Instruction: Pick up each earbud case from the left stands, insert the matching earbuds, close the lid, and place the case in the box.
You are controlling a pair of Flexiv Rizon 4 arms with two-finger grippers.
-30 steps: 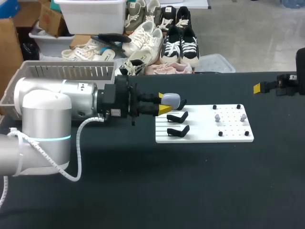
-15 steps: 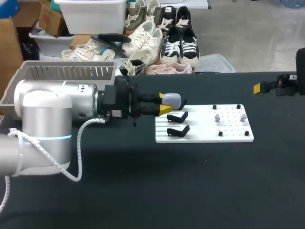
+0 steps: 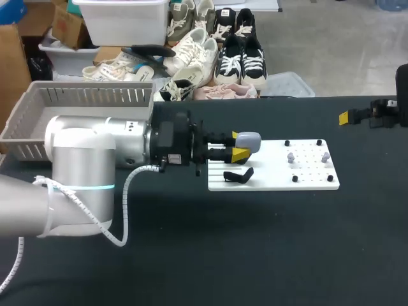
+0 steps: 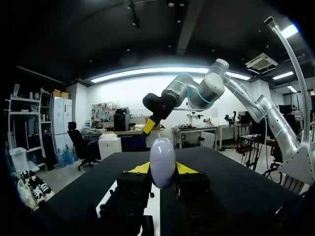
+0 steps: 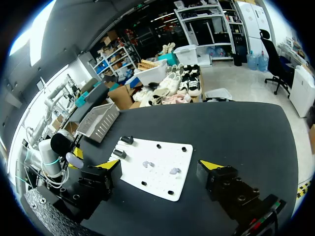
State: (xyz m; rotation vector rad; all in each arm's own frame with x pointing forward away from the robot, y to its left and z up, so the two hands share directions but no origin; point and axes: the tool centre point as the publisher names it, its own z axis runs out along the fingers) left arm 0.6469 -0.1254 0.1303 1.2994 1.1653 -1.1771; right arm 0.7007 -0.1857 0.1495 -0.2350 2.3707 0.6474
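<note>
Over the left end of the white pegged board [image 3: 268, 168], our left end effector [image 3: 241, 145] clamps the pale grey oval earbud case [image 3: 248, 139], its long axis pointing to the right across the board. Beyond the board's far right corner, our right end effector [image 5: 160, 164] stands apart.

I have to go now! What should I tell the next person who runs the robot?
Left gripper: shut on the pale earbud case, held above the white board's stand end.
Right gripper: open, empty, away from the board.
Two earbuds sit on the board, not inserted.
Done: case picked up.
To do: insert earbuds, close lid, put case in the grey basket.
</note>
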